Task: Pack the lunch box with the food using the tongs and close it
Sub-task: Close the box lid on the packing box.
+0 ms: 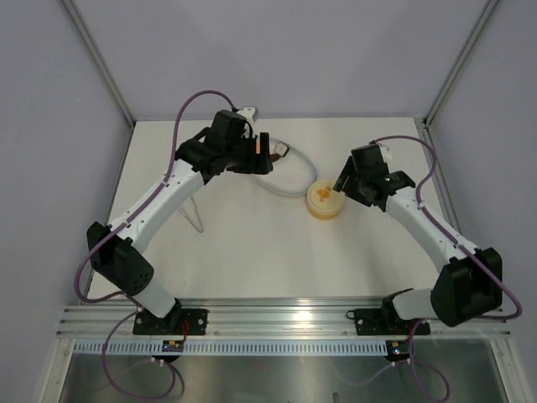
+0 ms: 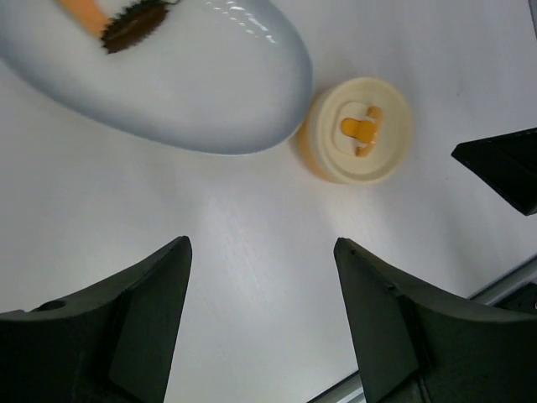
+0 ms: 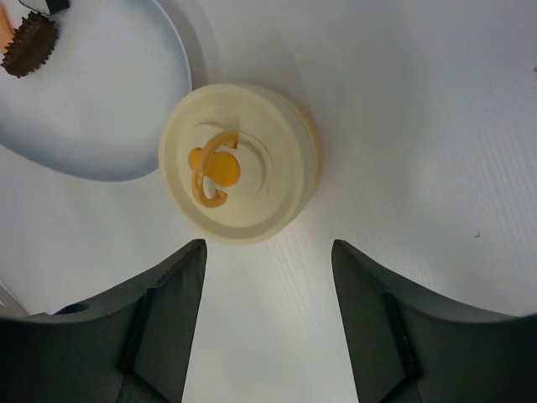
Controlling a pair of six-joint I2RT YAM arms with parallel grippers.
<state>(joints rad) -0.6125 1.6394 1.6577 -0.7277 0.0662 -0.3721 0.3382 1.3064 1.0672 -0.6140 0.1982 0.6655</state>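
Presently the lunch box [image 1: 324,202] stands a little right of the centre of the top view, on the white table [image 1: 252,252]. It is a small round pale-yellow tub, and its flat lid [image 3: 239,164] lies on top of it, so the box is closed. The lid carries an orange mark [image 3: 216,170] in its middle. Through the lid I cannot tell what is inside.

Just beside the box, to its upper left in the top view, lies the white oval dish [image 2: 193,84]. Their rims come very close, but whether they touch I cannot tell. On the dish, at the top left edge of the left wrist view, two pieces of food are visible: an orange piece [image 2: 84,13] and a dark brown piece [image 2: 134,23] with a toothed outline, one next to the other.

The right pincer [image 3: 268,323] hangs over the table close to the box, which fills the upper middle of its wrist view. Its two dark fingers [image 3: 159,327] stand wide apart and nothing is between them.

The left pincer [image 2: 260,323] is above the dish region in the upper middle of the top view. Its fingers [image 2: 143,327] are also spread wide, with only bare table between them; it grips nothing.

The tongs [image 1: 198,220], thin and V-shaped, lie on the table left of the centre of the top view, next to the left arm and well apart from the box.
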